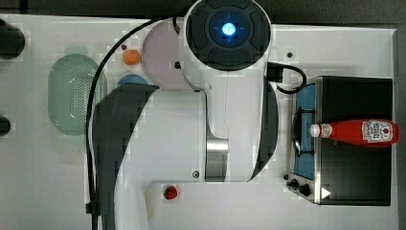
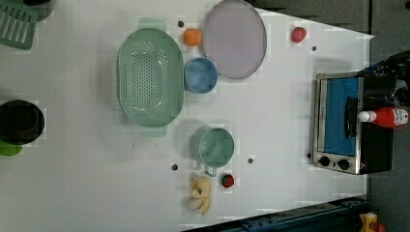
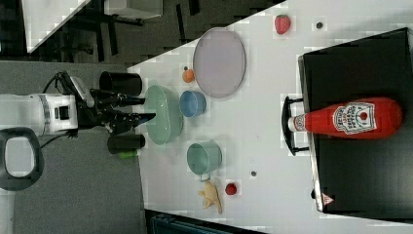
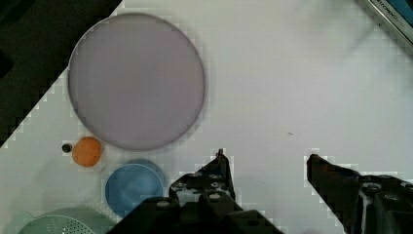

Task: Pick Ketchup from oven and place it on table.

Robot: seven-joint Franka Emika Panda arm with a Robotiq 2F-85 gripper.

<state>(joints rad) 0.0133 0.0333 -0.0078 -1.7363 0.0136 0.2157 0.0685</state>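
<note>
**Colours on and around the white table**

The table (image 2: 270, 125) is white with small black dots. The Ketchup (image 3: 350, 118) is red with a white cap and a white-and-red label. The oven (image 1: 356, 139) has a black top, a silver front frame, a bluish door and black knobs. The colander (image 2: 150, 77) is pale green, speckled with fine holes; at its 3 o'clock in the left view sits a blue bowl (image 2: 200, 75). The plate (image 4: 136, 80) is pale lilac, the small ball (image 4: 87, 151) orange, the mug (image 2: 216, 148) teal. Two strawberries (image 2: 227, 181) are red. The gripper (image 4: 265, 163) is black on a white arm (image 1: 191, 139).
</note>
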